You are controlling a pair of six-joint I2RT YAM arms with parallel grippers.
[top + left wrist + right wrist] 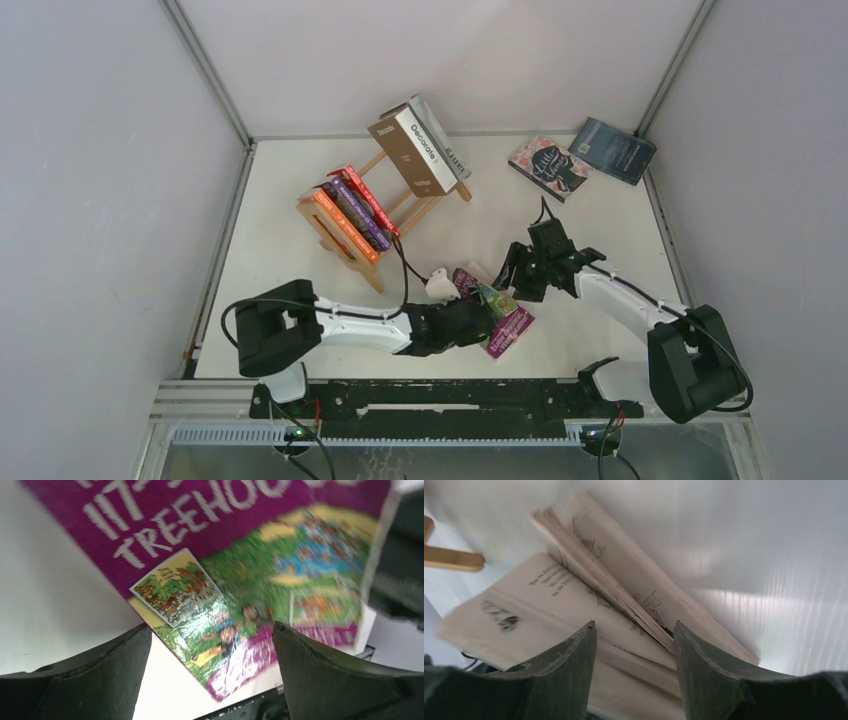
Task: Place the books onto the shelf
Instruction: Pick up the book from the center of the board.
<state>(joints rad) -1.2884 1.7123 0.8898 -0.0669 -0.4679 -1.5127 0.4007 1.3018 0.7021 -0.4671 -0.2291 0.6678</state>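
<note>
Books: purple paperback [508, 328] open at the near middle of the bench [290, 250], pages fanned between the right end effector [634, 627]'s parted fingers [559, 675] — grip unclear; left end effector [212, 635] spread wide just beside; several books [352, 212] in the shelf [412, 212]; two flat books [548, 167] far right.

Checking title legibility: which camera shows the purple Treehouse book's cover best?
Left wrist: the purple book fills the frame, and its cover lettering and cartoon panels are readable despite blur. Top external shows it small and partly covered. Right wrist shows only open printed pages, probably the same book.
</note>
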